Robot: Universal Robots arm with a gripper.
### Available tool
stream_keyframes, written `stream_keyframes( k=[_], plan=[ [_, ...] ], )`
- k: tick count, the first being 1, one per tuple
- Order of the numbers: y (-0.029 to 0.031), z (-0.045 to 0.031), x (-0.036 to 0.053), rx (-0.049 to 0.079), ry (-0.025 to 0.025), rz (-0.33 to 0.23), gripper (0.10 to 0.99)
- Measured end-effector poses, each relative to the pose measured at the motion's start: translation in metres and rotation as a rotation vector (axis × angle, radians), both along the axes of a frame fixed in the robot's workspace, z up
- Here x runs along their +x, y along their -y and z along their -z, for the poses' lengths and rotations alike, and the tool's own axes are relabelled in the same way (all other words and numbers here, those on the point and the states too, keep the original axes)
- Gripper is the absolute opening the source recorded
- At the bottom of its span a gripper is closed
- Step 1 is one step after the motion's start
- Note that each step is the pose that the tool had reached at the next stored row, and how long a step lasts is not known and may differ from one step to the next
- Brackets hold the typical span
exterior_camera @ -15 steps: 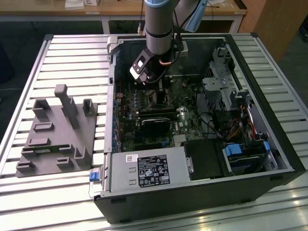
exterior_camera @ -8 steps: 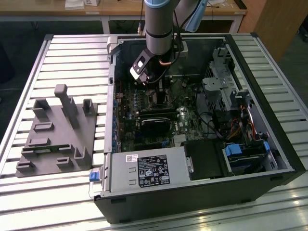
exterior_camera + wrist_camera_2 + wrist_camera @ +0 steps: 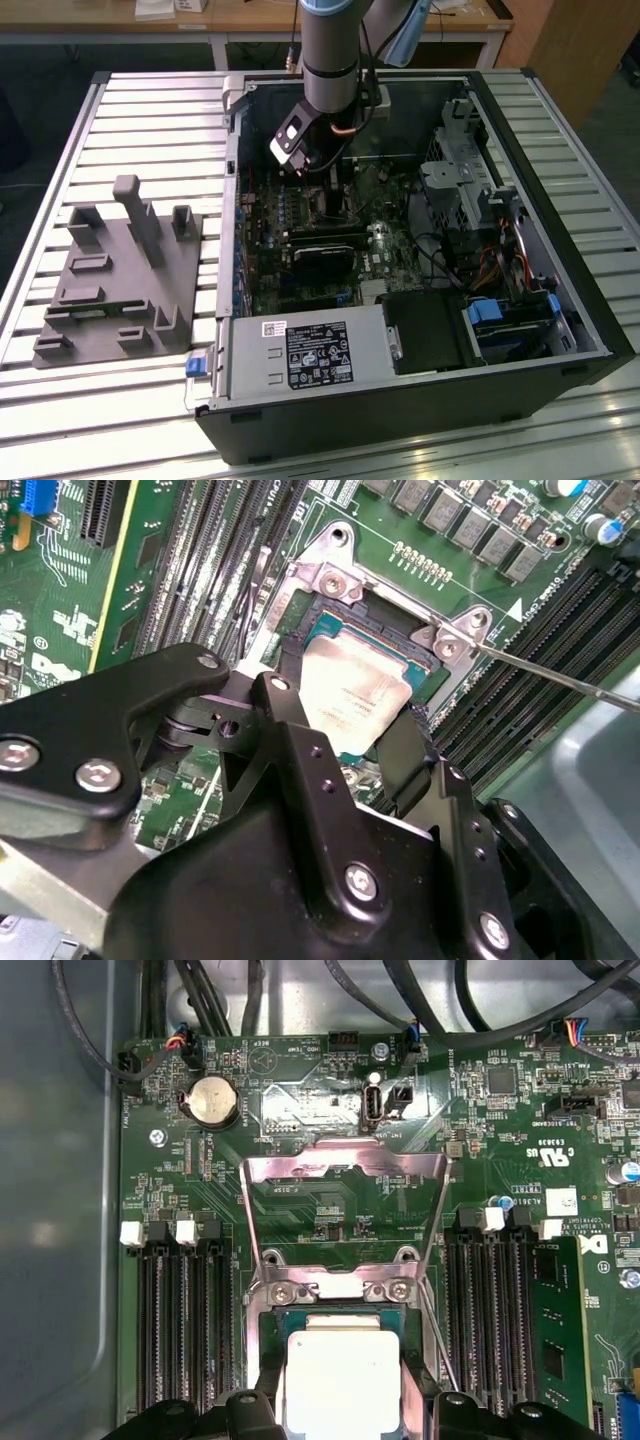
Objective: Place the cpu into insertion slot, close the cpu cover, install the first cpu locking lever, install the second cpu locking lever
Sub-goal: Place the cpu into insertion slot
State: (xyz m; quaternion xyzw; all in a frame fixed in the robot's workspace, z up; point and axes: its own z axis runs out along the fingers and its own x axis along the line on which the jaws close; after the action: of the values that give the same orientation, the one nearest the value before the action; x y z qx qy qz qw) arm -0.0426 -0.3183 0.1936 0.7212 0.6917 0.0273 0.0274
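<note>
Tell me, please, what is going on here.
A robot arm reaches into an open computer case. Its gripper has a finger on each side of the cpu, right at the slot in the green board. I cannot tell whether the chip is fully seated. The cover is flipped up from the slot's edge, not yet closed.

A robotics lab or workshop: a slatted aluminium bench (image 3: 150, 130) carries an opened computer case (image 3: 400, 420) and a grey fixture plate (image 3: 120, 290), with a robot arm (image 3: 330, 50) above and wooden desks (image 3: 100, 20) behind.
</note>
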Motion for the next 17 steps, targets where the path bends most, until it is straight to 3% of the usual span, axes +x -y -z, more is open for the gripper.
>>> stream_keyframes(
  k=[5, 11, 17],
  plan=[
    [0.0001, -0.0015, 0.0000, -0.001, 0.0000, -0.006, 0.541],
    [0.0001, -0.0014, -0.0004, -0.001, 0.0001, -0.053, 0.541],
    [0.0003, -0.0010, -0.0019, -0.001, -0.0001, -0.055, 0.541]
  ],
)
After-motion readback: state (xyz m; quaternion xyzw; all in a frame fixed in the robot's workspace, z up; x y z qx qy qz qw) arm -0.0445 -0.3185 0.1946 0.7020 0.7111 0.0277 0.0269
